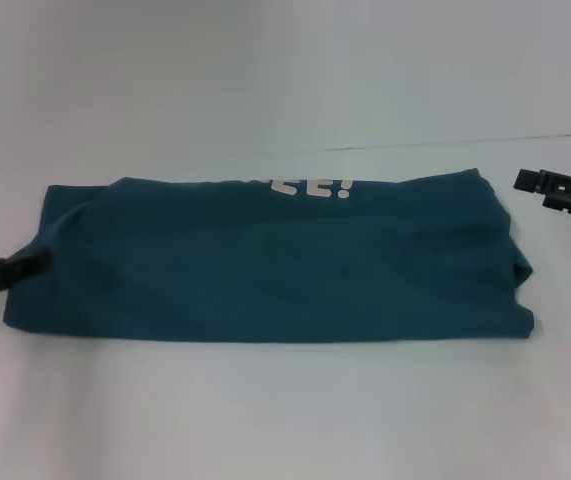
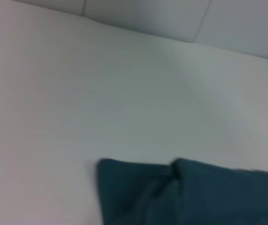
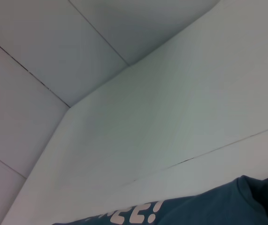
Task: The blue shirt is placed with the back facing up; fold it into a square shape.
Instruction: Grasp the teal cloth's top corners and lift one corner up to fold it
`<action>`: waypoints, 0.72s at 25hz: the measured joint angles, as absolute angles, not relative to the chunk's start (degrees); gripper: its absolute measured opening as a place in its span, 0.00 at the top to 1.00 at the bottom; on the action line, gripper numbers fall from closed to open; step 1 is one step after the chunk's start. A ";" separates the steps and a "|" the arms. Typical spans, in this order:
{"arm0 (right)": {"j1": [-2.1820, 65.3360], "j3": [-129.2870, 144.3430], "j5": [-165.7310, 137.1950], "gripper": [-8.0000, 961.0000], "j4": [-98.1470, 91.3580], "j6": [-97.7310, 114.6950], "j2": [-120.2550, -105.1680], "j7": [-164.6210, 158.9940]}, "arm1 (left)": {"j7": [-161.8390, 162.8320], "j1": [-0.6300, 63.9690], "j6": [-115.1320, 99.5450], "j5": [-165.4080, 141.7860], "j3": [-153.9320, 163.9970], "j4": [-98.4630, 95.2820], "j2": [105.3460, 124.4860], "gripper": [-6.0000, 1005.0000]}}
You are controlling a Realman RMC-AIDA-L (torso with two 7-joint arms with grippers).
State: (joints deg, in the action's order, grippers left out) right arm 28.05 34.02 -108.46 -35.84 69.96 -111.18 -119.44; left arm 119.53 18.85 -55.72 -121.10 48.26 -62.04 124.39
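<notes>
Fingers of the left gripper (image 1: 27,266) are apart near the blue shirt's (image 1: 265,260) edge; whether the right gripper's (image 1: 540,185) are apart, I cannot tell.

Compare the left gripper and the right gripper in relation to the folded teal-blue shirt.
The left gripper sits at the dark teal-blue knit shirt, at its left end; the right gripper hangs clear of the right end. The left sits nearer the camera, the right farther back. Both are black and flank the shirt on the white table.
</notes>
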 joint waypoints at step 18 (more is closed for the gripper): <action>28.48 34.02 -109.24 0.12 -35.76 69.81 -111.73 -119.53 | 112.41 21.05 -53.45 -116.70 48.69 -51.99 124.27 0.18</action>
State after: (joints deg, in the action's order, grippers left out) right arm 28.48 34.02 -109.24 -35.76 69.81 -111.73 -119.53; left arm 112.41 21.05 -53.45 -116.70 48.69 -51.99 124.27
